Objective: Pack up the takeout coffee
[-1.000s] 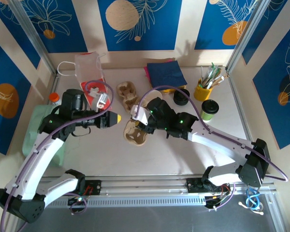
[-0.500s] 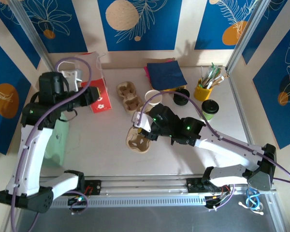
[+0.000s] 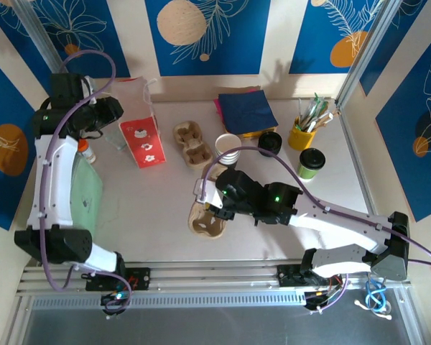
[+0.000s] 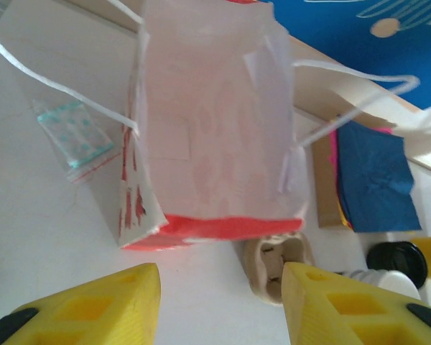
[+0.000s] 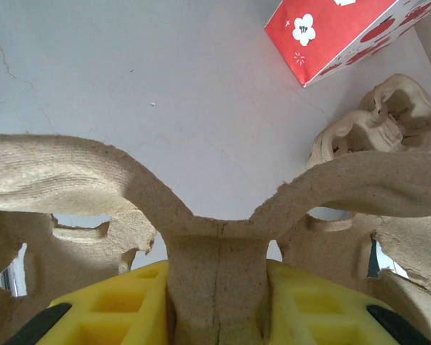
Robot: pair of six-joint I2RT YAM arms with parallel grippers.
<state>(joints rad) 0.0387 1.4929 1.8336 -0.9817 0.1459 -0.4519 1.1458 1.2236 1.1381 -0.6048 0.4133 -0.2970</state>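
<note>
Two arms are working over the table [image 3: 144, 215]. The right gripper [image 5: 215, 287] is clamping the middle ridge of a brown cup carrier [image 5: 93, 165], one yellow finger sitting on each side of it. From above, that gripper [image 3: 207, 203] is holding the carrier [image 3: 210, 221] well above the near middle of the table.

The white paper cup [image 3: 228, 146] is standing upright farther back. It is sitting between a spare carrier [image 3: 192, 144] on its left and a black lid [image 3: 270, 142] on its right, and it is just behind the held carrier as seen from above. It is touching neither gripper.

The left gripper [image 4: 221, 287] is hanging with its fingers spread moderately wide and nothing between them. It is looking down into the open mouth of a red and white paper bag [image 4: 215, 129]. From above, it [image 3: 111, 111] is hovering at the back left, just beside the bag [image 3: 140, 133], which is standing upright with its white handles loose. A small plastic packet [image 4: 75, 133] is lying on the table beside the bag.

Blue napkins [image 3: 248, 111] are lying at the back. A yellow pot [image 3: 300, 135] of utensils and a green cup [image 3: 310, 163] with a dark lid are standing to the right.
</note>
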